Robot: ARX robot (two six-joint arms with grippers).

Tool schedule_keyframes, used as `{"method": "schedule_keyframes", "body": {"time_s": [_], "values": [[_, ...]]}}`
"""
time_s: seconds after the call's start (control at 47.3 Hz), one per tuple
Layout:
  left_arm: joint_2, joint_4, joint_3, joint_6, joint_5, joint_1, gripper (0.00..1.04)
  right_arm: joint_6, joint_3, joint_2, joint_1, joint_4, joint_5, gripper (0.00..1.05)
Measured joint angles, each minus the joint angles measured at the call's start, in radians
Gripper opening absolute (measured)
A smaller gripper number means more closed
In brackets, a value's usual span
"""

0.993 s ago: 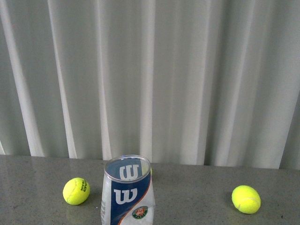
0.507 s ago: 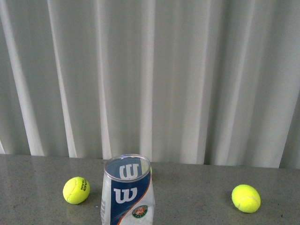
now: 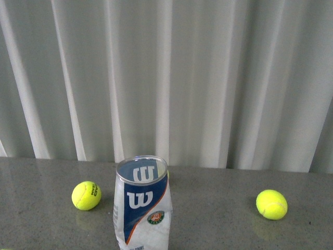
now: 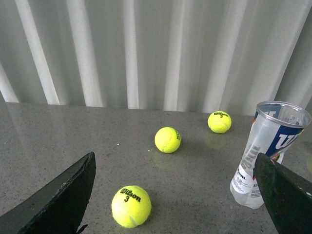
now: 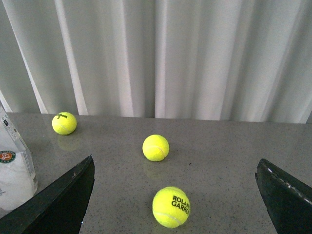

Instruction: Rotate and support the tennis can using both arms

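The tennis can (image 3: pixel 141 203), a clear tube with a white and navy Wilson label, stands upright on the grey table with its open end up, at the front middle. Neither arm shows in the front view. My left gripper (image 4: pixel 174 168) is open and empty above the table. The can (image 4: pixel 265 151) stands just beside its one finger (image 4: pixel 287 195), and I cannot tell if they touch. My right gripper (image 5: pixel 175 168) is open and empty, with the can (image 5: pixel 14 165) beyond its finger (image 5: pixel 63 200).
Yellow tennis balls lie loose on the table (image 3: pixel 218 229): one left of the can (image 3: pixel 86 196), one far right (image 3: pixel 271 204). One ball (image 4: pixel 131 206) lies between the left fingers, another (image 5: pixel 171 206) between the right fingers. A white curtain (image 3: pixel 208 78) hangs behind.
In the front view the table, can and balls all show higher in the picture, and more of the can shows. Nothing has moved relative to the table.
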Motion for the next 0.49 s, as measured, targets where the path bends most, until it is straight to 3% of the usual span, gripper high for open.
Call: {"method": "schedule_keyframes", "body": {"time_s": [0.486], "values": [[0.000,0.000,0.000,0.000,0.000,0.000,0.98,0.000,0.000,0.000,0.000,0.000,0.000,0.98]]}}
